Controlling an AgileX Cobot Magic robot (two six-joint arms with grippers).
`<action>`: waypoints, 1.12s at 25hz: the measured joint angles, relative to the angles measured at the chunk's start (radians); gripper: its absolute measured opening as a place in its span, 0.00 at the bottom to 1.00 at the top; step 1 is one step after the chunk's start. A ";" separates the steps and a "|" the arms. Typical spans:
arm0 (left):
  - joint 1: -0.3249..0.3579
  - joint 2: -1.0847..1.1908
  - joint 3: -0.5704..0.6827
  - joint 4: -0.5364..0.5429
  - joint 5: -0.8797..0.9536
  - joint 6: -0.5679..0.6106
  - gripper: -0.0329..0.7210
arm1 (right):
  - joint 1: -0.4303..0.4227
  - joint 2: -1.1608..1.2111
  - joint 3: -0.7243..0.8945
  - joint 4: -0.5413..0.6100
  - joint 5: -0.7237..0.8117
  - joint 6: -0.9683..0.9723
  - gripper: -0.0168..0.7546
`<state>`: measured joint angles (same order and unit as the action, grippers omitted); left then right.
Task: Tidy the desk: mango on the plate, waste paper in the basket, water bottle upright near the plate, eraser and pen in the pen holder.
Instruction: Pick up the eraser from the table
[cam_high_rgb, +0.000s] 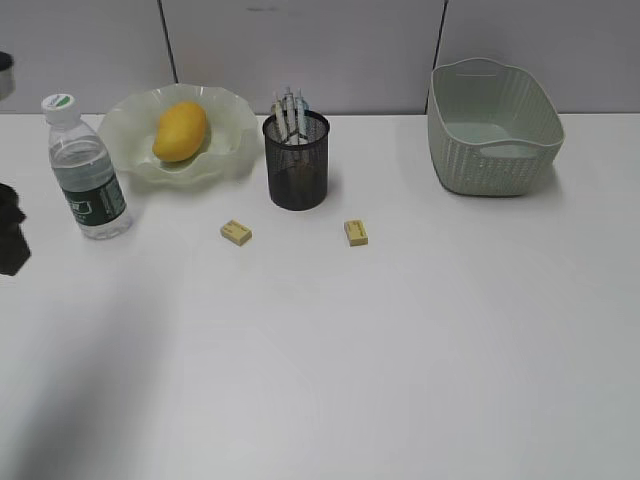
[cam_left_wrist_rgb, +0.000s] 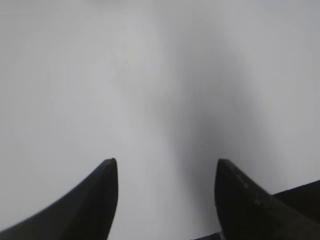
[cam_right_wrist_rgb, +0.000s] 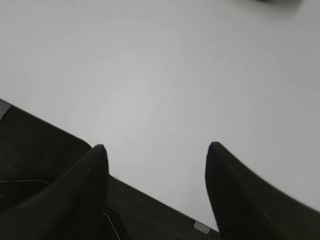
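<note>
In the exterior view the mango (cam_high_rgb: 180, 131) lies on the wavy green plate (cam_high_rgb: 130, 150). The water bottle (cam_high_rgb: 88, 170) stands upright to the left of the plate. The black mesh pen holder (cam_high_rgb: 296, 160) holds pens (cam_high_rgb: 291, 113). Two yellow erasers (cam_high_rgb: 236, 232) (cam_high_rgb: 356, 232) lie on the desk (cam_high_rgb: 400, 340) in front of the holder. The green basket (cam_high_rgb: 492, 127) stands at the back right; no waste paper shows. My left gripper (cam_left_wrist_rgb: 165, 162) is open over bare desk; part of that arm (cam_high_rgb: 12, 235) shows at the left edge. My right gripper (cam_right_wrist_rgb: 155, 146) is open over the desk's edge.
Grey partition panels (cam_high_rgb: 300, 50) back the desk. The right wrist view shows dark floor (cam_right_wrist_rgb: 45, 150) below the desk's edge.
</note>
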<state>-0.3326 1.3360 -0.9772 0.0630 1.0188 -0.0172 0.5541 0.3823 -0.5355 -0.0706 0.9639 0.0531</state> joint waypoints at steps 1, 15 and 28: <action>0.024 -0.034 0.019 -0.002 -0.008 0.000 0.66 | 0.000 0.000 0.000 0.000 0.000 0.000 0.66; 0.121 -0.602 0.212 -0.071 0.023 -0.001 0.66 | 0.000 0.000 0.011 0.001 -0.068 0.000 0.66; 0.121 -1.056 0.449 -0.131 0.043 -0.001 0.66 | 0.000 0.000 0.012 0.002 -0.081 0.000 0.66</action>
<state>-0.2114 0.2803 -0.5284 -0.0683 1.0614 -0.0181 0.5541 0.3823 -0.5234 -0.0684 0.8825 0.0531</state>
